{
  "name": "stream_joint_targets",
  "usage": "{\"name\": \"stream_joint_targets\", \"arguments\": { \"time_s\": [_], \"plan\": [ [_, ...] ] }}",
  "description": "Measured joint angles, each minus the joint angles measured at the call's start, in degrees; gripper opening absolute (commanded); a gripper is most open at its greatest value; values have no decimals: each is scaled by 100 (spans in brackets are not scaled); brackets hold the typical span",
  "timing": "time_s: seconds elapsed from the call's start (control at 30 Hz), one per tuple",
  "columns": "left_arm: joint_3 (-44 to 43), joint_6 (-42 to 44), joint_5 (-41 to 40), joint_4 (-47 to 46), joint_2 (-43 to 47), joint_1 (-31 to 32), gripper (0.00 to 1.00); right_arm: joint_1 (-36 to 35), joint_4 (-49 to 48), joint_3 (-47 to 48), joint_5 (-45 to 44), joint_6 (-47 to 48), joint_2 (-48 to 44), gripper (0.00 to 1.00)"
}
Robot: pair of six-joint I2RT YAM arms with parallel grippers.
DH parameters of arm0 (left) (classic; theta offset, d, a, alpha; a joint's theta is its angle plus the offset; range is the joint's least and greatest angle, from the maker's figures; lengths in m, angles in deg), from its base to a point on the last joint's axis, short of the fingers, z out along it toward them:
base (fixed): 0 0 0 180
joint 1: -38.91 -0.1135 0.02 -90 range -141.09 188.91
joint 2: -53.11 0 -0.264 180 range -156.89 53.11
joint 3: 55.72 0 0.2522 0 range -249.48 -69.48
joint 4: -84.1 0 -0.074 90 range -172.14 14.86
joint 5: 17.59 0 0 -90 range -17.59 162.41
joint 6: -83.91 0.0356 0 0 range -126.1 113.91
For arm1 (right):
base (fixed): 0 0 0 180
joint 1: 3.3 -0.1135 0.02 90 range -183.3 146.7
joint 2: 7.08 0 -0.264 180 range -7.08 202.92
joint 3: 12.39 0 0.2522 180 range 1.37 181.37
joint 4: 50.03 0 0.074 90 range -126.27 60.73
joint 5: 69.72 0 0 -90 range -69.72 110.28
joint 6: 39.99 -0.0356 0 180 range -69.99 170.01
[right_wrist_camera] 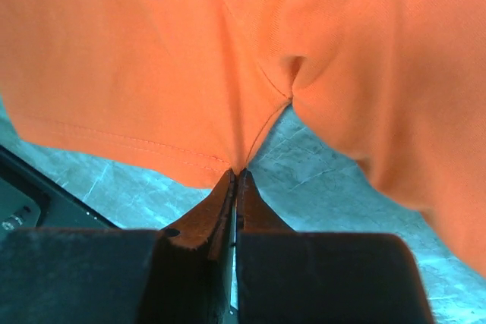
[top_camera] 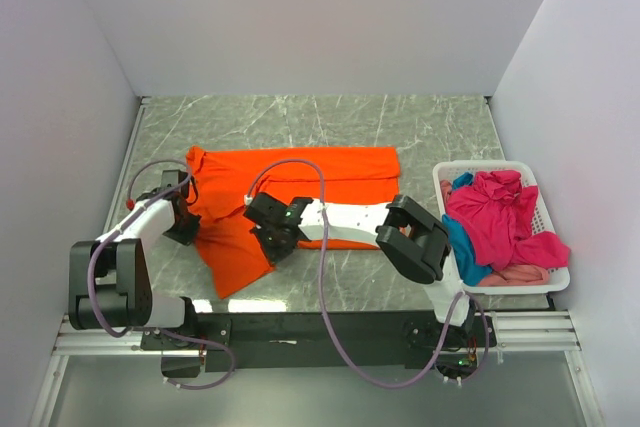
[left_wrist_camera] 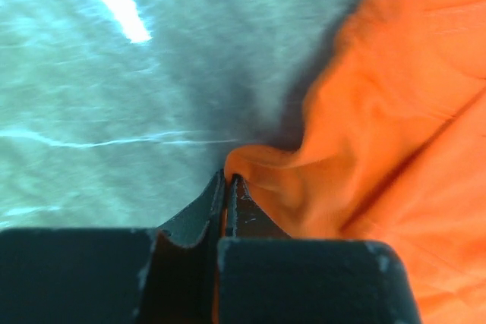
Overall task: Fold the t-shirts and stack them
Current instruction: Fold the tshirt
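Two claws are clamped on one bright orange t-shirt (top_camera: pixel 300 182), which is spread on the grey marbled tabletop (top_camera: pixel 420 127), left of centre. At the shirt's left edge, the left claw (left_wrist_camera: pixel 229 180) is pressed together on a pinched fold of cloth. Further right, the right claw (right_wrist_camera: pixel 235 176) is closed on a stitched hem, and the plain cloth is puckered above it. At the far right, a white basket (top_camera: pixel 485 166) is seen, with a magenta-pink t-shirt (top_camera: pixel 500 217) heaped over a teal-blue t-shirt (top_camera: pixel 462 242) and a pale pink t-shirt (top_camera: pixel 515 273).
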State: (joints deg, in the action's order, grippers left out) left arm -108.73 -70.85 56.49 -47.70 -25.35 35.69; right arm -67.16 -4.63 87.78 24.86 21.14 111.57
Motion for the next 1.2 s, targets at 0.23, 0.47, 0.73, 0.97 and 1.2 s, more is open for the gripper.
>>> {"name": "stream_joint_targets", "arguments": {
  "time_s": [0.23,0.47,0.73,0.97,1.2],
  "plan": [
    [-101,-111,-258,852,9,-2,1,52,-94,-105,251,-4,-39,0],
    [-326,-127,-398,1676,-2,-2,39,74,-155,-127,846,166,-57,18],
    [-697,-33,-411,2157,619,-9,99,151,-155,-138,1222,398,-365,62],
    [-1355,326,26,1683,984,-7,99,1117,-210,-280,1228,363,-1176,80],
    [-2140,748,796,599,-289,81,99,3014,-155,-293,612,459,-1235,80]
  ]
}}
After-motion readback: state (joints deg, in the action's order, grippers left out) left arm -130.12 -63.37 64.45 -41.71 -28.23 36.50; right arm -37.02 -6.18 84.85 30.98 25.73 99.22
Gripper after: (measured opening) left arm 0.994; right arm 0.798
